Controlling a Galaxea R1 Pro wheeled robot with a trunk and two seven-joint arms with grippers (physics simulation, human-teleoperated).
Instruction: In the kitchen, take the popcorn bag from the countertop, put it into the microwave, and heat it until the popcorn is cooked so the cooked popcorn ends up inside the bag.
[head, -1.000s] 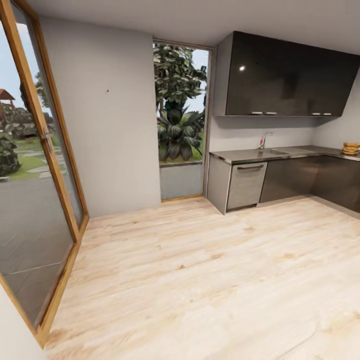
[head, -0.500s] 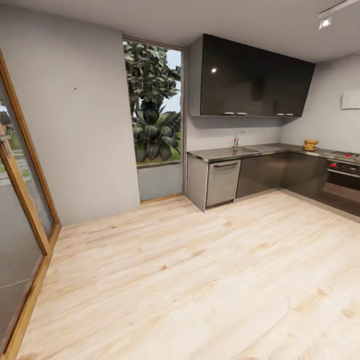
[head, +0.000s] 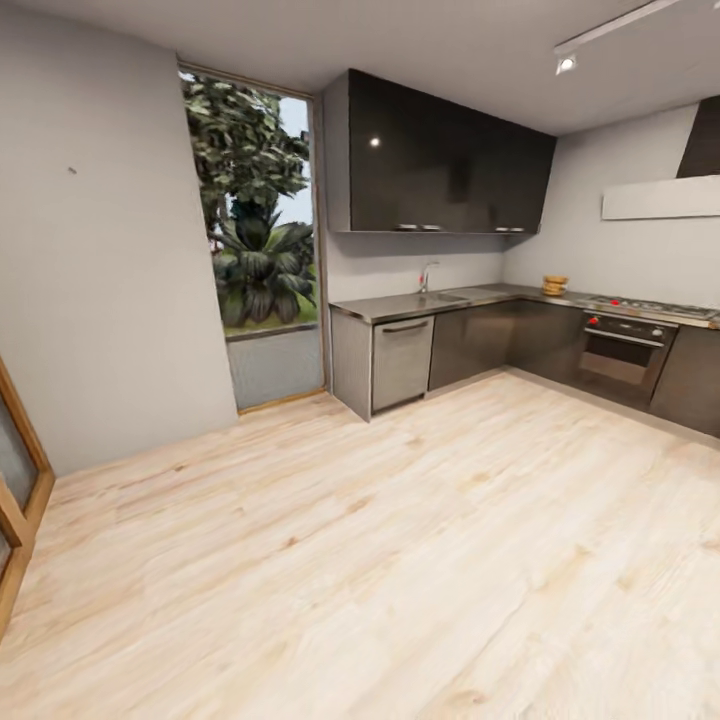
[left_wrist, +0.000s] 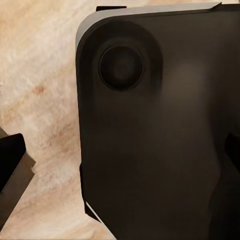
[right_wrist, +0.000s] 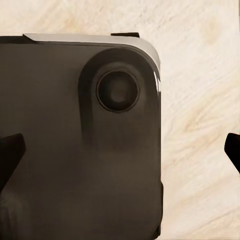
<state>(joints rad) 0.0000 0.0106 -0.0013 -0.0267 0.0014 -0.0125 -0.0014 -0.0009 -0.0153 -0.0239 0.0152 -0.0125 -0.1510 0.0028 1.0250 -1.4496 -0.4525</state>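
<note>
Your view has swung right since a second ago, bringing the oven (head: 620, 352) and more of the countertop (head: 470, 297) into sight, with the popcorn bag (head: 555, 285) far off on it, while I cannot tell whether either pincer is apart or together.

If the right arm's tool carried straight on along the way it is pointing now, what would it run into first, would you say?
Most likely the robot's own dark base, which lies ahead of the right tool's camera with the pale wood floor beyond it; depth is hard to judge.
</note>
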